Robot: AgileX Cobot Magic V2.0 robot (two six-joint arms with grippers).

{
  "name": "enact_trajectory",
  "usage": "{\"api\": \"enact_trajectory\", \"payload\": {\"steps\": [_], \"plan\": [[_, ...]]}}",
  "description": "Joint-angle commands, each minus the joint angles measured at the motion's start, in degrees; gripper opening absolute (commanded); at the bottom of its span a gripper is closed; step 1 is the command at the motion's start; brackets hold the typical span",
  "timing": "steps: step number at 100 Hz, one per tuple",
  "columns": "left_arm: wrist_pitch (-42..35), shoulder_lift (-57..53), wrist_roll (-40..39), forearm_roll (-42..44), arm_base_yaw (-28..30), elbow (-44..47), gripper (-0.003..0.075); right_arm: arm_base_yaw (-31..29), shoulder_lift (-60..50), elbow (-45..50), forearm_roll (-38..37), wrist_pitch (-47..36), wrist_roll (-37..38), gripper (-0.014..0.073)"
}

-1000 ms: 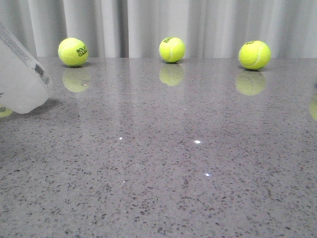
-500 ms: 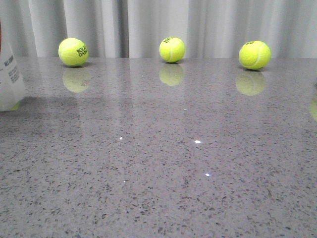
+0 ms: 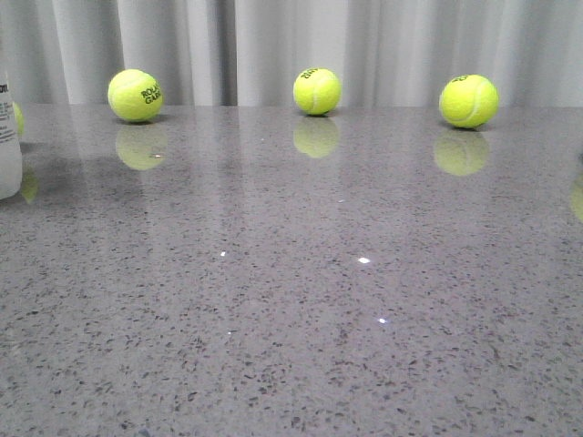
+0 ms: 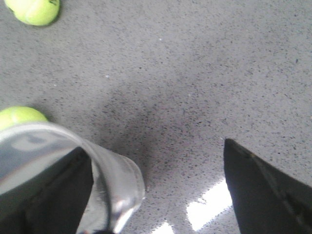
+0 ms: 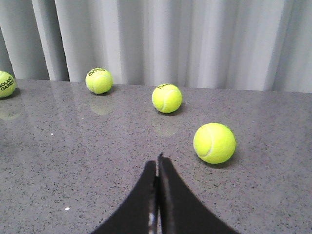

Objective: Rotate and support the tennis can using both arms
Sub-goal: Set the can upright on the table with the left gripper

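The tennis can (image 3: 7,146) shows only as a white, upright sliver with print at the far left edge of the front view. In the left wrist view its clear ribbed end (image 4: 114,180) lies against one black finger (image 4: 46,195). The other finger (image 4: 265,190) stands far off, with bare table between them. My left gripper (image 4: 152,146) is open. My right gripper (image 5: 157,162) is shut and empty, well above the table, away from the can. Neither arm shows in the front view.
Three yellow-green tennis balls (image 3: 135,95), (image 3: 316,90), (image 3: 468,100) sit along the back of the grey speckled table (image 3: 301,300), in front of a grey curtain. Two more balls (image 4: 34,9), (image 4: 19,117) lie near the can. One ball (image 5: 214,142) lies close ahead of the right fingers.
The can has swung from tilted to upright. It has slid left, almost out of the front view.
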Motion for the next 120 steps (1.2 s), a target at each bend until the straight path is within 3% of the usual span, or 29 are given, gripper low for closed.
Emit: {"api": "enact_trajectory", "payload": {"steps": [1,31,71,91,120], "plan": [[1.06,-1.76,-0.47,-0.26,-0.4,-2.46,0.0534,-0.42,0.51,-1.37,0.49,-4.24,-0.3,-0.0068],[0.65,-3.81,-3.13,1.01,-0.29,-2.55,0.0534,-0.42,0.51,-1.37,0.49,-4.24,-0.3,-0.0068],[-1.46,-16.94,-8.17,2.6,-0.29,0.35,0.0534,-0.42,0.51,-1.37,0.49,-4.24,-0.3,-0.0068],[-10.39,-27.97,-12.05,3.13,-0.29,13.1,0.0534,-0.42,0.51,-1.37,0.49,-4.24,-0.3,-0.0068],[-34.61,-46.99,-15.22,3.13,-0.29,40.25,0.0534,-0.42,0.51,-1.37,0.49,-4.24,-0.3,-0.0068]]}}
